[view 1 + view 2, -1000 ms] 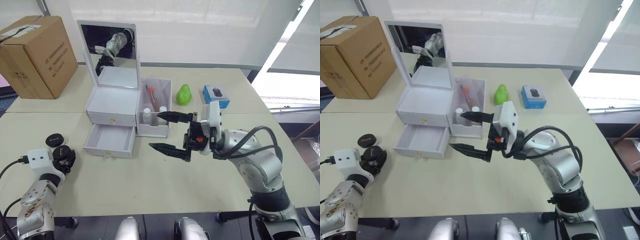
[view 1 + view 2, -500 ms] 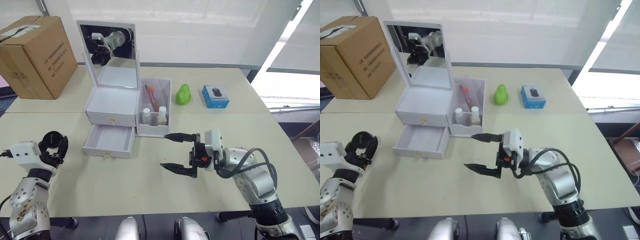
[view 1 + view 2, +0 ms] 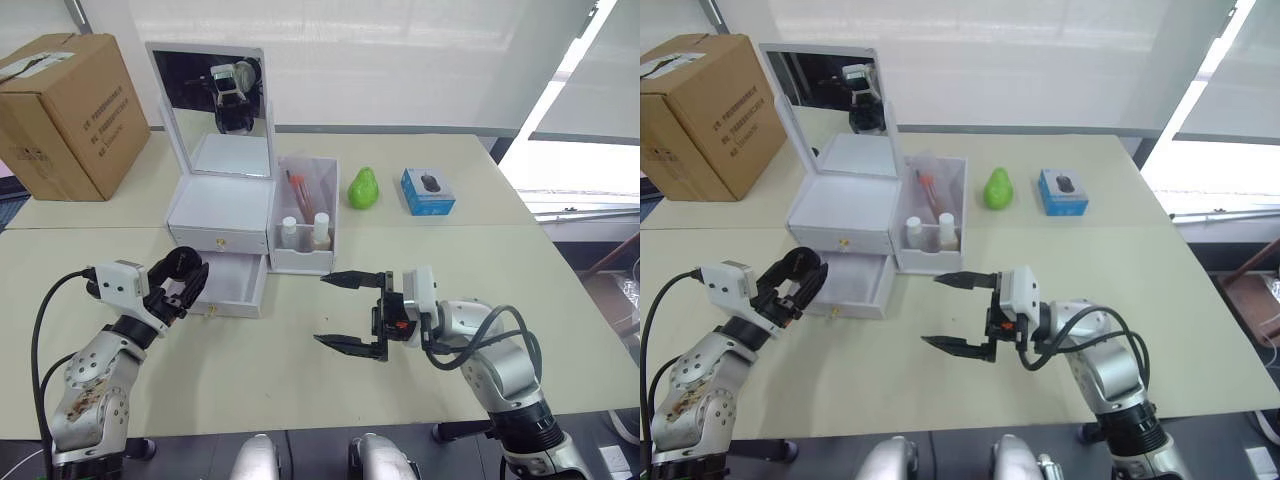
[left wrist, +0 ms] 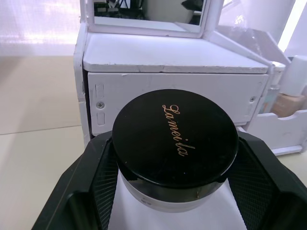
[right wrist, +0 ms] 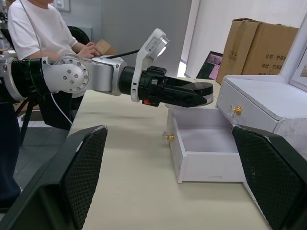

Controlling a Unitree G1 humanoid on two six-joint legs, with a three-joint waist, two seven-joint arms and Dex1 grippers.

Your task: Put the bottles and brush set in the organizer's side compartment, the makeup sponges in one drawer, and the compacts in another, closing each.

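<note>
White organizer (image 3: 222, 208) stands upright on the worktop, mirror lid raised. Upper drawer (image 3: 220, 239) is shut; lower drawer (image 3: 228, 281) is pulled out, interior bare. Side compartment (image 3: 306, 215) holds two white-capped bottles (image 3: 305, 231) at the front and a brush set (image 3: 301, 192) behind. One round black-lidded compact (image 4: 174, 143), gold script on the lid, sits clamped in the left gripper (image 3: 182, 282) just before the open drawer.

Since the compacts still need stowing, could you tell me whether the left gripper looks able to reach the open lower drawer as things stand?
Probably yes: the left gripper, shut on a black compact, sits just beside the open lower drawer, with nothing between them.
</note>
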